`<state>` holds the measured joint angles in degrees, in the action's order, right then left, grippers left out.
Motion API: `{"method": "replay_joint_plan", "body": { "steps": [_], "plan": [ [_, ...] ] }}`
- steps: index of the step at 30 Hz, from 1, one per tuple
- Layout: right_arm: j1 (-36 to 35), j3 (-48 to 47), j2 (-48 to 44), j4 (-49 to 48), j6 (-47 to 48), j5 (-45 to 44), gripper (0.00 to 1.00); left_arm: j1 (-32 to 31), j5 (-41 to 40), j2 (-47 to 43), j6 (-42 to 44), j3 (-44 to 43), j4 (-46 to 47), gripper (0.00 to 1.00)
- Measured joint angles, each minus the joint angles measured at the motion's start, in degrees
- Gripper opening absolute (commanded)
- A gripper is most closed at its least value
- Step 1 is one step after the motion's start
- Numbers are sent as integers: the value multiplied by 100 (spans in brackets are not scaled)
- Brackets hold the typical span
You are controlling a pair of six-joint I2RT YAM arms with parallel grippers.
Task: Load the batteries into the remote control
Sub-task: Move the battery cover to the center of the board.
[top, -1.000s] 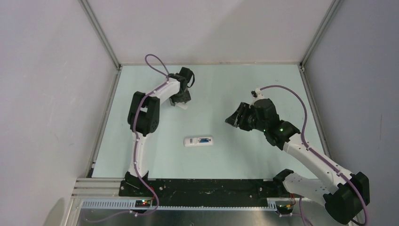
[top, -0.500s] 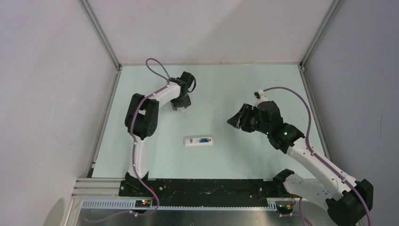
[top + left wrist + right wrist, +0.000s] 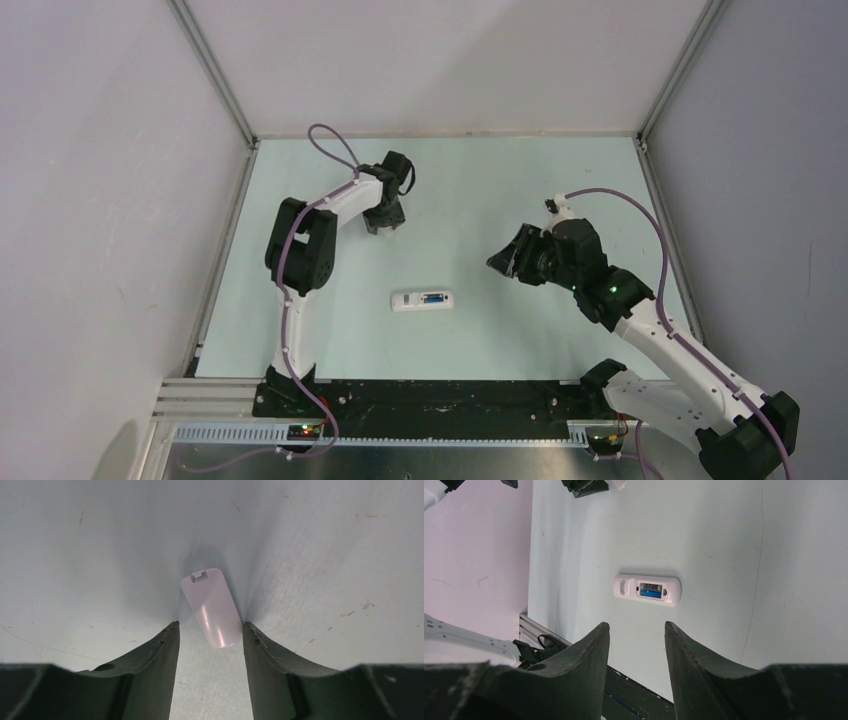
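The white remote control lies face down mid-table with its battery bay uncovered. In the right wrist view the remote control holds both batteries: a blue one and a grey one beside it. A small white battery cover lies flat on the table at the far left. My left gripper is down over it, open, with a finger on each side; the right finger is at the cover's edge and a gap shows on the left. The left gripper hides the cover from above. My right gripper hovers open and empty to the right of the remote.
White walls and metal frame posts enclose the pale green table. A black strip with the arm bases runs along the near edge. The left arm's elbow stands left of the remote.
The left gripper has shifted slightly over the battery cover and its jaws have narrowed. The right arm has drifted slightly toward the near right. The remote has not moved.
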<state>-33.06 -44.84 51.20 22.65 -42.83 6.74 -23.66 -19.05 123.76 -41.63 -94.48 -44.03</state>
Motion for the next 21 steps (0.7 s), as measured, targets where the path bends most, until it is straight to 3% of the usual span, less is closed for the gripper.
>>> {"method": "replay_joint_plan", "body": {
  "steps": [6,12,21],
  "plan": [
    [33,2,0,24,0,-4,49,114,94,66,-90,-103,-15,50],
    [59,7,-2,24,0,-4,49,188,238,85,-197,-133,9,34],
    [81,33,-111,33,0,-26,49,195,256,85,-201,-120,20,31]
  ]
}}
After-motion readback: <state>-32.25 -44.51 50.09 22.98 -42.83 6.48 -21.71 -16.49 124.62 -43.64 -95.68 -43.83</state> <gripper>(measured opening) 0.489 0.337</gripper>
